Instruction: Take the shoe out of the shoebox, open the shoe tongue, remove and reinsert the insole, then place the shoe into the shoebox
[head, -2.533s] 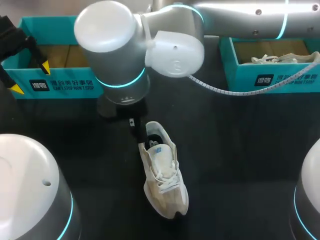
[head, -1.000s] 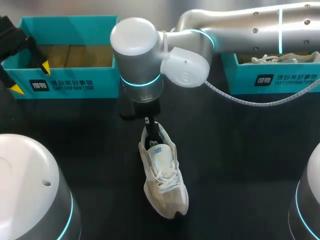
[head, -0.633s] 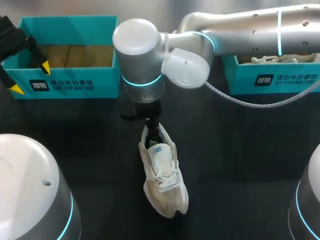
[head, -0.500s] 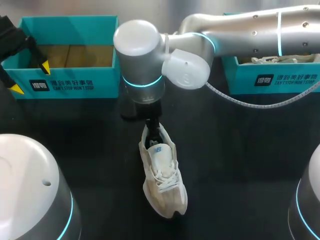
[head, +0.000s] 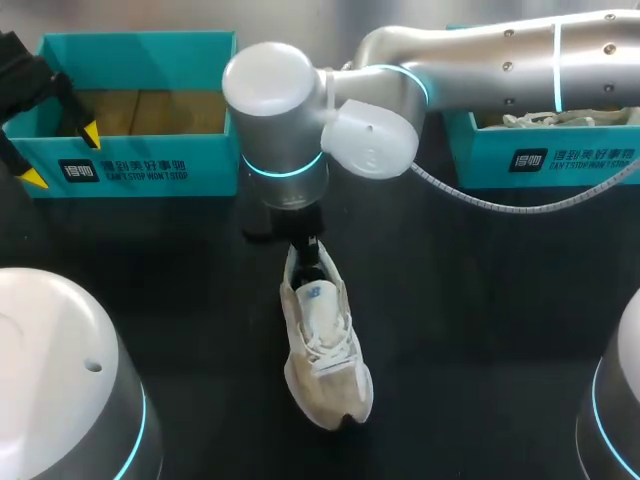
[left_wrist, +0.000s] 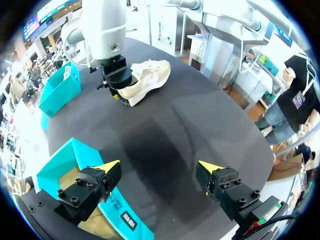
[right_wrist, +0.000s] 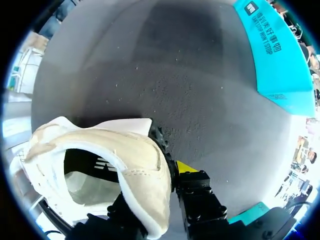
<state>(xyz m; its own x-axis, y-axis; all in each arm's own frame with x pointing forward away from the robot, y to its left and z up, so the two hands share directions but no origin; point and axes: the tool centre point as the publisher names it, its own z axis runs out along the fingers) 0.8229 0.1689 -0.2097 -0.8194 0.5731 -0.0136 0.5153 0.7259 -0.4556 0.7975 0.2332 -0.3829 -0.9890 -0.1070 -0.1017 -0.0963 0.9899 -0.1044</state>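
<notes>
Two fingers of our right gripper (right_wrist: 162, 187) are closed on the shoe (head: 322, 345). One is inside the heel opening and the yellow-tipped one is outside, with the heel wall squeezed between them. That gripper stands just in front of the right end of the open teal box (head: 130, 165).

A couple of seconds ago it hung beside the heel, touching nothing. Since then it has come over the heel and clamped. In the last half second the shoe has crept a little toward the box, its toe swinging slightly.

We take this to mean the grip holds and the shoe now follows the arm, so the return to the box is likely the step in hand. We cannot tell whether the sole has left the table (head: 480, 300).

Our left gripper (left_wrist: 159, 172) hangs over the left end of the box, spread wide and holding nothing, where it was before.

The shoe sits in front of the box, heel toward it and toe pointing away. It is a cream and white sneaker, laced, with a small blue mark on the tongue. A dark insole shows inside the opening, so we judge it is back in place.
</notes>
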